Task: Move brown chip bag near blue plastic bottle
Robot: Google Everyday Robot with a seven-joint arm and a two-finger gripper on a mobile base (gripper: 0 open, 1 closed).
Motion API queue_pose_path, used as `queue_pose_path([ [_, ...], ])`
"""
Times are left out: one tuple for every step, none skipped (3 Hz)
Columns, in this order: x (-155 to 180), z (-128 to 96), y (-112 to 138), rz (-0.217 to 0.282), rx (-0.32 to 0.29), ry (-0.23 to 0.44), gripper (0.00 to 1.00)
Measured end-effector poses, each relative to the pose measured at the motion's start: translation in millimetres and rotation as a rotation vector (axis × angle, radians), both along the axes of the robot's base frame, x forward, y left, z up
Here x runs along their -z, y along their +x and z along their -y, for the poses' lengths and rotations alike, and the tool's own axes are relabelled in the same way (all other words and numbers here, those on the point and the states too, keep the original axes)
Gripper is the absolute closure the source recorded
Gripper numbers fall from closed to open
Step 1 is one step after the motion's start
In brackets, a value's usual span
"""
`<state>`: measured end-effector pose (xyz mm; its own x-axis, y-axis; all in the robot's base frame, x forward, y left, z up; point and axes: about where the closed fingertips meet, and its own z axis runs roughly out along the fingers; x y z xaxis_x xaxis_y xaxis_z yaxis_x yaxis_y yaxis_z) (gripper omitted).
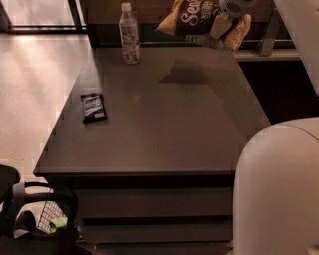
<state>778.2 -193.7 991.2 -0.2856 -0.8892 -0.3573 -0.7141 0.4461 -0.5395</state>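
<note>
1. Desk (164, 134): broad, dark grey-brown top with square corners. It fills the middle of the view. Stacked dark front panels show below its near edge. Most of the top is bare.

2. Floor (35, 84): pale and smooth, left of the desk, with a bright wash of light across it. A dark window or door frame (75, 15) stands at its far end.

3. Robot body (279, 194): white rounded shell, lower right, covering the desk's near right corner.

4. Arm (301, 35): white, running down from the upper right edge.

5. Back wall: brown panelling behind the desk, with a dark ledge to the right. Detail is too dim to tell.

6. Black object (37, 219): lower left, on the floor. It has a curved bar, a mesh patch and a speck of green. What it is cannot be told.

7. Brown chip bag (192, 15): yellow edges, dark panel with white script. It is held in the air over the desk's far edge, right of the bottle and apart from it. Its shadow (187, 74) lies on the top beneath.

8. Hand (225, 22): at the top of the view, clamped on the bag's right side.

9. Blue plastic bottle (129, 35): clear, white cap, pale label, upright near the far left corner of the desk.

10. Black packet (93, 107): small, lying flat near the left edge, well apart from the bottle.
</note>
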Motion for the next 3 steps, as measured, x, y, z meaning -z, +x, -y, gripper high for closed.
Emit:
queue_pose_path([
  [21.0,-16.9,25.2,0.039,-0.034,-0.009,1.0],
  [49.0,-37.4,47.9,0.083,-0.071,0.004,1.0],
  [50.7,-40.2,50.5,0.091,-0.074,0.007,0.82],
])
